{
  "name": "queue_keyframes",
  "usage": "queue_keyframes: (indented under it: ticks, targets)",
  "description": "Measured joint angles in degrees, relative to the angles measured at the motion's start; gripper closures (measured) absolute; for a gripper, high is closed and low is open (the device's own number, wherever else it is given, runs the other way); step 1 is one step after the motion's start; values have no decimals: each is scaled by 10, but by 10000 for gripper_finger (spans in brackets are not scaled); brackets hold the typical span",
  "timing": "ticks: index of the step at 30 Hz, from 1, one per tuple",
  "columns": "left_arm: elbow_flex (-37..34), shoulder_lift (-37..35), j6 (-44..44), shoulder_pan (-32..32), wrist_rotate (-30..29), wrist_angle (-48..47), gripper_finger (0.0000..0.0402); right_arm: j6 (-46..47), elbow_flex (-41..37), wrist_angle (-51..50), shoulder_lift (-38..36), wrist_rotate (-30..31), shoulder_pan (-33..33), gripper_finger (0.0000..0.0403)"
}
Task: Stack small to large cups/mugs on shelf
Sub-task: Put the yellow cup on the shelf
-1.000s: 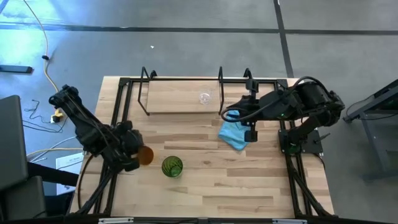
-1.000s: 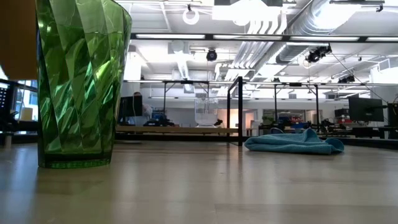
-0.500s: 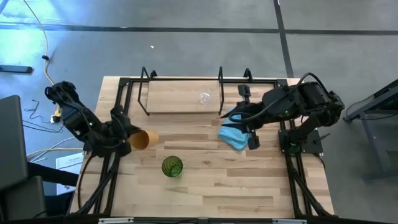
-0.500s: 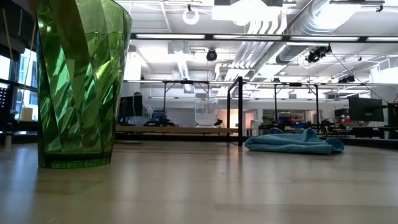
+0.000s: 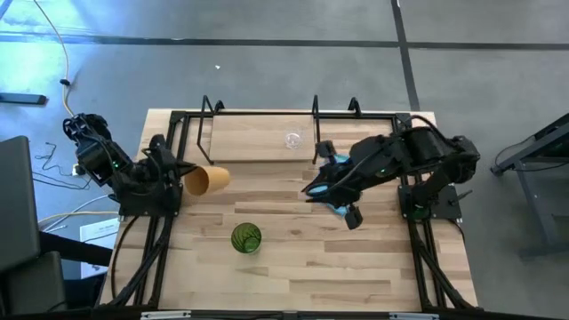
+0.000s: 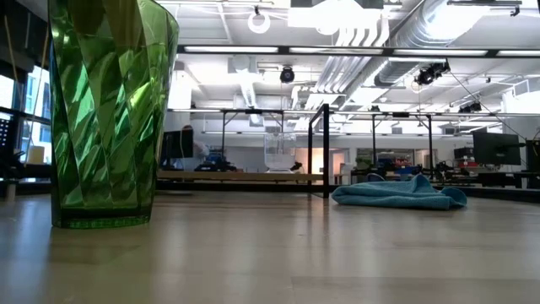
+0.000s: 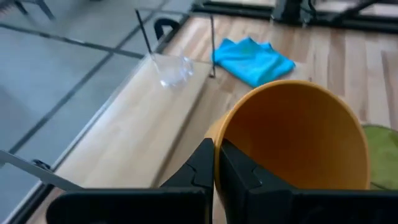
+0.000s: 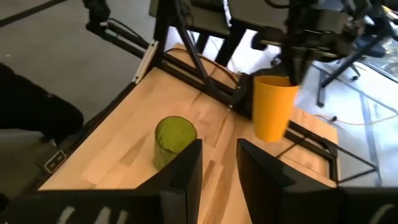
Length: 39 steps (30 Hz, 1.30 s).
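My left gripper (image 5: 184, 179) is shut on the orange-tan cup (image 5: 208, 179), held in the air near the table's left side, just short of the shelf (image 5: 249, 147). The small clear glass cup (image 5: 292, 139) stands on the shelf board (image 7: 124, 130). The green cup (image 5: 246, 237) stands upright on its base on the table and fills the left of the low view (image 6: 110, 110). My right gripper (image 5: 313, 189) is open above the light blue cloth (image 5: 338, 209), touching nothing. My left gripper pinches the orange-tan cup's wall at the rim (image 7: 219, 134), one finger (image 7: 199, 171) outside and the other (image 7: 242, 174) inside the mouth. The fingers come from the table's left. The cup is lifted clear and tipped, its mouth toward the gripper and its base toward the table's right.
The blue cloth (image 6: 396, 192) lies on the table in front of the shelf's right end, mostly under my right arm. Black rod uprights (image 5: 316, 133) stand at the shelf's ends. Black frame rails (image 5: 413, 222) run along the table's left and right sides.
My left gripper has carried the orange-tan cup from beside the green cup toward the far edge, closer to the shelf, tipping it further onto its side. My right gripper has swung toward the table's left and near edge, over the blue cloth, and has turned.
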Motion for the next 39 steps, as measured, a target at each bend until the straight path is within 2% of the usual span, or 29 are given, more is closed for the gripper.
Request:
queue_keyframes:
  ticks: [13, 26, 31, 39]
  targets:
    - [0, -24, -18, 0, -84, 1, 401, -14, 0, 5, 22, -44, -3, 311]
    - [0, -40, 0, 0, -222, 30, 401, -25, 0, 5, 22, -45, -3, 311]
    - [0, -48, 35, 0, -210, 46, 401, -29, 0, 5, 22, -45, -3, 311]
    - [0, -51, 160, 0, -130, 130, 401, -35, 0, 4, 22, -49, -3, 311]
